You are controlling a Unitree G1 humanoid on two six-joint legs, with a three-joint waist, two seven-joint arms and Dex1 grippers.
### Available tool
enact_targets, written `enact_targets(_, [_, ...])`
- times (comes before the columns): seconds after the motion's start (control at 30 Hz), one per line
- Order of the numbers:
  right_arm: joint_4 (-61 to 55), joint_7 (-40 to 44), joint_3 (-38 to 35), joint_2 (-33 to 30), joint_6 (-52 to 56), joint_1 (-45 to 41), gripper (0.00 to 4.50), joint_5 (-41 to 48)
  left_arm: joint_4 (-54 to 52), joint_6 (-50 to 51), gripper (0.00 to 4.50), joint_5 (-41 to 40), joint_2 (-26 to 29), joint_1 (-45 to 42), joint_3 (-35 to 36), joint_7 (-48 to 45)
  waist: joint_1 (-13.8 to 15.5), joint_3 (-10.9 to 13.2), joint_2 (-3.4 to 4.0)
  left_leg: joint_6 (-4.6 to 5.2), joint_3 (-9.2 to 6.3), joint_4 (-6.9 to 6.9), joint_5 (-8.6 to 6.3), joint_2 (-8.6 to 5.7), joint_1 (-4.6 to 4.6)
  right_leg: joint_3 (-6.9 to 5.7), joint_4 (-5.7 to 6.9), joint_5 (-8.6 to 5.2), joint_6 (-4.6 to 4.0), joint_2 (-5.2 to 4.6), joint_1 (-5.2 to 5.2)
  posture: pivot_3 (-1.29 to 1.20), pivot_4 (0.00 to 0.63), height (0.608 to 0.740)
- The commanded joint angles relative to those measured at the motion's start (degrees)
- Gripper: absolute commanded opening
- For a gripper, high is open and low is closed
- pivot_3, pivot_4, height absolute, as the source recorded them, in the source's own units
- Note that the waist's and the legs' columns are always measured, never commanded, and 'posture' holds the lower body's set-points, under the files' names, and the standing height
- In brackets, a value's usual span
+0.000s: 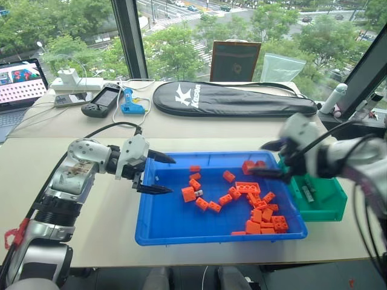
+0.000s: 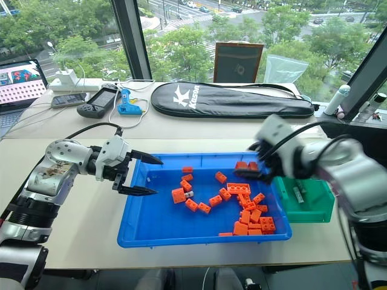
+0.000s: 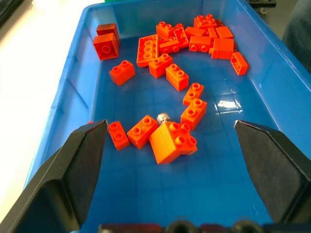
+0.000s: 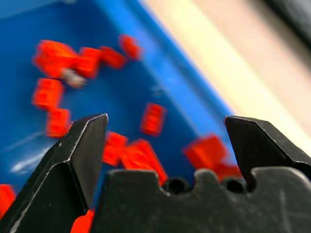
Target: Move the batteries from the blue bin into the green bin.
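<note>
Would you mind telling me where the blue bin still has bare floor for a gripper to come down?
The blue bin has bare floor along its near wall and at its left end below the left gripper. Orange bricks crowd the right half and far right corner. One battery lies wedged among bricks near the middle.

bright daylight from the windows; right gripper motion-blurred, glare on blue bin.
</note>
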Motion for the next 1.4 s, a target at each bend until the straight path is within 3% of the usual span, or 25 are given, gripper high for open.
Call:
enact_targets(0.03, [-1.17,-1.19,6.03,2.79,-2.54,-1.27,4.48,-2.85,-0.29,-1.06,4.5,0.54,0.71,-0.59,1.34,0.89,0.26,0.0,0.0,0.0,-0.01,0.0,0.0,-0.01,0.0,-0.01,0.0,0.0,0.0,0.0,0.01,0.0,0.15,0.734])
enact_targets(0.6, [9.92,-2.33,19.45,17.95,-10.92,-7.17,4.48,-12.33,-2.32,0.43,4.5,-0.26,3.22,0.88,1.09,-2.34,-0.23,0.0,0.0,0.0,-0.01,0.02,0.0,0.06,0.0,-0.04,0.13,0.0,-0.01,0.08,-0.06,0.0,0.15,0.734])
enact_targets(1.1, [17.57,2.26,26.06,20.74,-21.14,-8.63,4.48,-21.89,-5.05,1.65,4.5,-0.57,5.98,3.22,2.08,-2.52,-0.02,0.0,0.0,0.0,-0.01,0.02,0.0,0.07,0.0,-0.06,0.16,-0.02,-0.04,0.09,-0.07,0.0,0.15,0.734])
enact_targets(1.23, [18.8,3.14,26.28,20.98,-22.8,-8.47,3.49,-23.67,-5.26,1.81,4.5,-0.61,6.06,3.28,2.13,-2.2,-0.01,0.0,0.0,0.0,-0.01,0.02,0.0,0.07,0.0,-0.06,0.17,-0.02,-0.04,0.09,-0.08,0.0,0.15,0.734])
enact_targets(1.4, [17.75,4.2,24.86,20.22,-23.71,-9.29,1.79,-25.23,-4.5,1.49,4.5,-0.28,5.55,2.7,1.67,-1.8,-0.01,0.0,0.0,0.0,-0.01,0.02,0.0,0.07,0.0,-0.06,0.18,-0.02,-0.05,0.09,-0.08,0.0,0.15,0.734])
